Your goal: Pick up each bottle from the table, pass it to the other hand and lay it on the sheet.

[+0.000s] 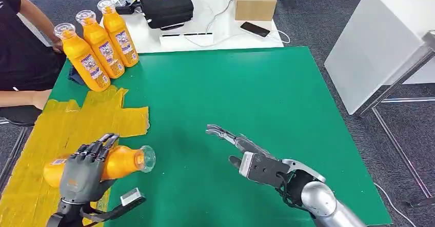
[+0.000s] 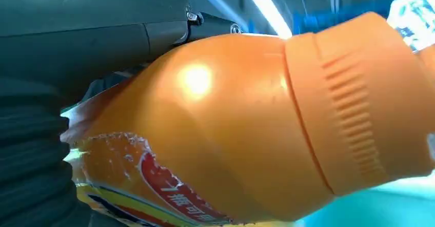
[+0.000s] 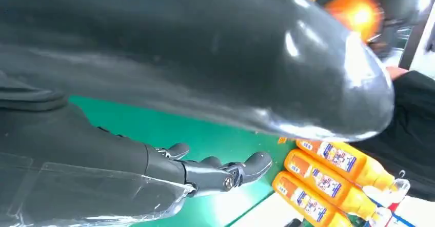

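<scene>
Head view shows you the left hand (image 1: 84, 171) gripping a bottle (image 1: 120, 161) lying sideways over the yellow sheet's (image 1: 61, 129) edge, while the right hand (image 1: 246, 152) hovers empty, fingers spread.

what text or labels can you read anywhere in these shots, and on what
No text can be read in full.
Held orange bottle in the left robot hand: white characters on a red band, cut off and too blurred to quote.
Three standing orange bottles: printed labels, too small.
Black case: yellow sticker, no legible text.
Cardboard box: no print visible.
</scene>
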